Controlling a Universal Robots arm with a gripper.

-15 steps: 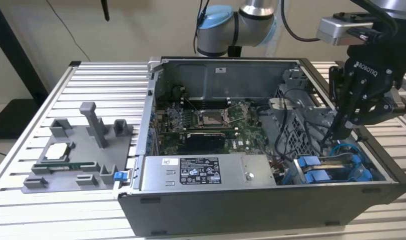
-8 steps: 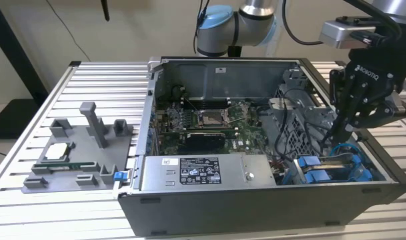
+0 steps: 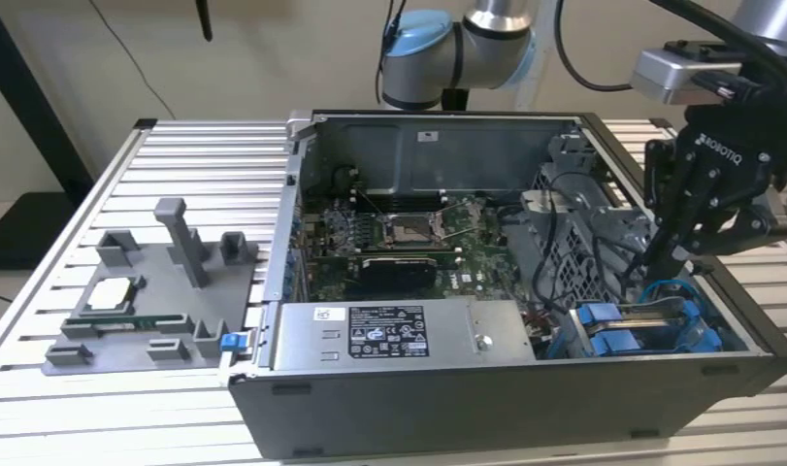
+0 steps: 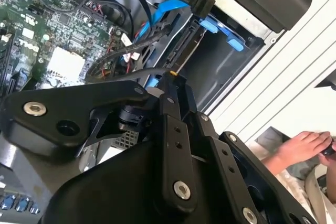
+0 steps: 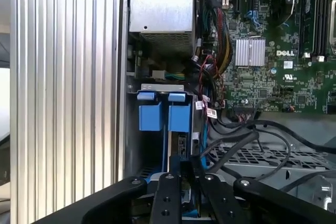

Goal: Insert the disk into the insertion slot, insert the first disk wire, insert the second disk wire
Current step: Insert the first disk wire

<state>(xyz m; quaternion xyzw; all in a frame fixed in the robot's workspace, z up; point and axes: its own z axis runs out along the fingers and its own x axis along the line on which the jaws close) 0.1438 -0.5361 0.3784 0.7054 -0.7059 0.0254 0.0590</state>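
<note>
The black linkage gripper [image 3: 656,272] hangs inside the open dark-grey steel computer case [image 3: 497,408], at the case's near corner on the exterior view's right. From there its own links cover the tips. In both wrist views the fingers [image 4: 168,94] stand drawn together with no gap between them. A small orange speck sits at the tips in the second wrist view. Whether anything thin is pinched there cannot be made out.

The silver-grey rectangular hard disk [image 5: 181,142], in its bright blue plastic carrier, sits edge-on in the grey sheet-metal insertion slot [image 5: 155,86], just ahead of the tips. Its label face is hidden. The first wrist view shows two blue carrier tabs [image 5: 149,115] side by side at the slot mouth. The second wrist view shows a flat blue wire [image 4: 165,8] ending in a black connector [image 4: 203,4] near the disk's far end. Whether that connector is seated cannot be told.

The slot lies against the case wall, and beyond it begins the ribbed aluminium tabletop [image 3: 186,155]. Loose black cables [image 5: 247,140] crowd the fingers' other side. A person's hand [image 4: 299,148] shows past the tabletop edge.
</note>
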